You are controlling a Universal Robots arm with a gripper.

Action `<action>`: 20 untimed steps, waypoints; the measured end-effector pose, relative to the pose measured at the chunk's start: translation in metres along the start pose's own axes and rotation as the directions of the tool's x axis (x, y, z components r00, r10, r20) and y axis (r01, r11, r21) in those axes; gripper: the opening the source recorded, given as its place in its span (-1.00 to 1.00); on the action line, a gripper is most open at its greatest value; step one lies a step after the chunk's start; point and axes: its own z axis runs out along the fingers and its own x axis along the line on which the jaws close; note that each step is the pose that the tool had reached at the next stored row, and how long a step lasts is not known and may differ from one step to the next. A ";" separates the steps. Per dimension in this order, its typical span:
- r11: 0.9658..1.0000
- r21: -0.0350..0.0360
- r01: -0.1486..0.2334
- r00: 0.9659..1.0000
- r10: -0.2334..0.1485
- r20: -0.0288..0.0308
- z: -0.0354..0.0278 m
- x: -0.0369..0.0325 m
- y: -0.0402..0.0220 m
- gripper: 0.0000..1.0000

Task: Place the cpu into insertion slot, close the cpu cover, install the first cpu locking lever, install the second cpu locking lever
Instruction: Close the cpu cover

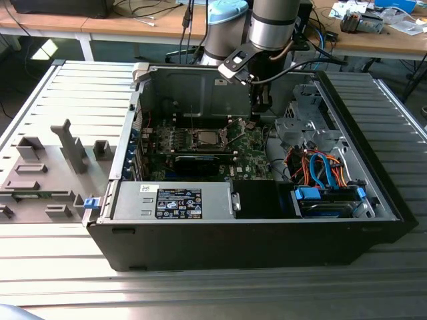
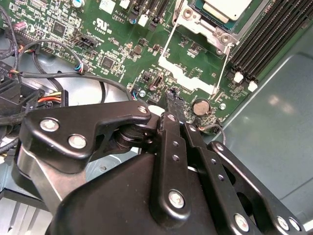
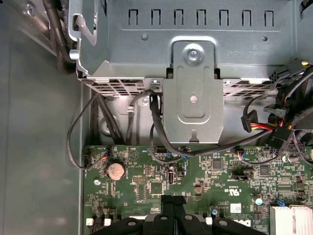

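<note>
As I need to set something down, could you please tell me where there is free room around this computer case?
The slatted table is bare in front of the case and on the exterior view's right. Grey fixtures crowd the exterior view's left. Inside, the claw hangs over the motherboard, with cables beside it.

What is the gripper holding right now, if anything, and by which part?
Nothing that shows. In the second wrist view the gripper has its fingertips together with nothing between them, over the green board; the cpu lies apart from it.

Slatted grey counter bears open black computer case; grey plastic fixtures beside case, exterior view's left.
</note>
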 end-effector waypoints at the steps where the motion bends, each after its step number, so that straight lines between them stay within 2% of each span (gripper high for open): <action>1: 1.000 0.000 0.000 1.000 0.000 0.000 0.0002 0.0000 0.0000 -0.79; 20: 1.000 0.000 0.000 1.000 0.000 0.000 0.0047 0.0001 -0.0001 -0.79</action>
